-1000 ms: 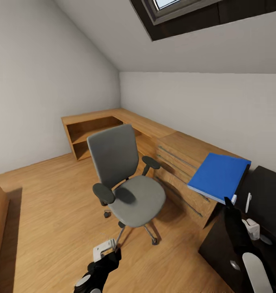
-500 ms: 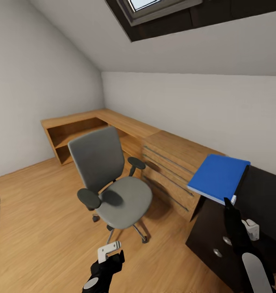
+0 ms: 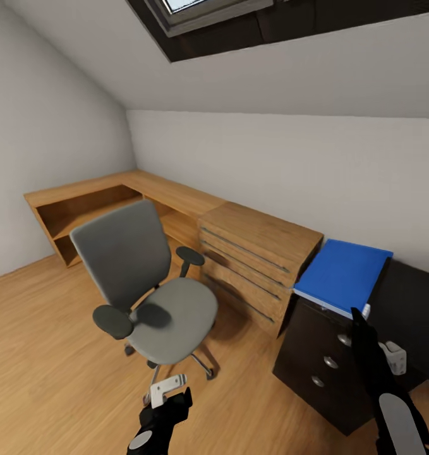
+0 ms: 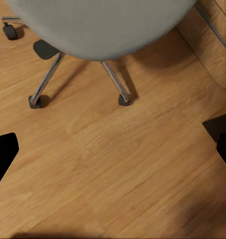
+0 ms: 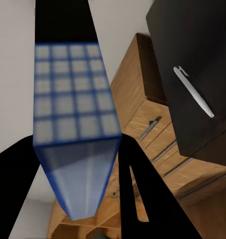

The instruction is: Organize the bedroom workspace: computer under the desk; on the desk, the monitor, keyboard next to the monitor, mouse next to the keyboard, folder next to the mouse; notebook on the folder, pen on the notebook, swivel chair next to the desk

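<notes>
1. Blue and flat, the folder [image 3: 342, 276] is clamped at its near edge between the closed fingers of the right gripper [image 3: 364, 314]; it hangs over the front corner of the dark desk [image 3: 416, 303], at about 4 o'clock in the head view.
2. In the right wrist view the folder [image 5: 78, 134] runs out edge-on between the 2 black fingers [image 5: 147, 199], its cover showing a blurred grid pattern.
3. A white pen [image 5: 194, 91] lies on the dark desk top [image 5: 192, 45] in that same view, well apart from the folder.
4. The swivel chair [image 3: 145, 284] stands on the wooden floor [image 3: 50, 354] at about 8 o'clock from the head view's centre, grey seat bare, backrest towards the pale wall, just beside the light wooden drawer unit [image 3: 258, 259].
5. The drawer unit sits between a long wooden corner shelf [image 3: 94, 202] at 10 o'clock and the dark desk at 4 o'clock, touching or nearly touching the desk's side.
6. The left gripper [image 3: 167, 395] hangs low at 6 o'clock, over the floor in front of the chair; its 2 fingertips stand far apart at opposite edges of the left wrist view, nothing between them.
7. That wrist view looks down on the chair's seat [image 4: 100, 25], 3 metal legs and castors [image 4: 123, 100].
8. A skylight [image 3: 201, 9] sits in the sloped ceiling at 12 o'clock.
</notes>
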You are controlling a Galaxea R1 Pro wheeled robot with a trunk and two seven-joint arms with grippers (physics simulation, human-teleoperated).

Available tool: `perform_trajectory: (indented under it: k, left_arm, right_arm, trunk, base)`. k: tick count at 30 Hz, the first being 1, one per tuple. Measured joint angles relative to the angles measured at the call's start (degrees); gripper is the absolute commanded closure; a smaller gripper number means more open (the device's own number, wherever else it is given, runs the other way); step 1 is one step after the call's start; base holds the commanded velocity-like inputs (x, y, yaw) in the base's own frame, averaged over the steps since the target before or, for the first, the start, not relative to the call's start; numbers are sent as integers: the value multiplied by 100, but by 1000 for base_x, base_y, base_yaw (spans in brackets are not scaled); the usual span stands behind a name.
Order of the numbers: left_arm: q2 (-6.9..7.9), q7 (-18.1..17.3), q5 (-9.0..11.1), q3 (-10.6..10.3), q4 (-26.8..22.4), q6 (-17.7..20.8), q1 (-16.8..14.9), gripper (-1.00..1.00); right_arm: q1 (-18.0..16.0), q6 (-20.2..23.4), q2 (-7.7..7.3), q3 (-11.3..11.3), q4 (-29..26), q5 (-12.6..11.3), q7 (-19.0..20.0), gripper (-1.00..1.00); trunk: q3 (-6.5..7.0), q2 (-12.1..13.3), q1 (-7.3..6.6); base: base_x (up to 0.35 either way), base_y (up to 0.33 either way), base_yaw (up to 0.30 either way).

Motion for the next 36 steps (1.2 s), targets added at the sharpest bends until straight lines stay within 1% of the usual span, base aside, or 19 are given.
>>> perform_trajectory:
  k: [5,19,23,29,36]
  left_arm:
    - [0,-1,1,9,1,5,-1,-100]
    - [7,14,-2,45,-18,-11,0,-100]
    - [6,26,0,28,-31,-20,-1,-100]
    - [1,28,-1,3,-33,-21,0,-100]
    - [6,17,-2,19,-32,-21,0,-100]
  right_arm:
    - [0,0,3,-71,-1,-8,0,100]
    - [0,0,3,-98,-1,-9,-7,100]
    - [0,0,2,-145,1,-8,-8,100]
    - [0,0,2,-151,1,-15,-8,100]
    - [0,0,1,-153,-6,-18,-15,100]
  trunk:
    - [-17,1,2]
    - [-66,1,3]
    - [-80,0,3]
    - [-101,0,3]
    - [-126,0,3]
  base:
    - [107,45,-265]
    - [5,3,-272]
    - [0,205,-274]
    - [0,305,-274]
    - [0,53,-274]
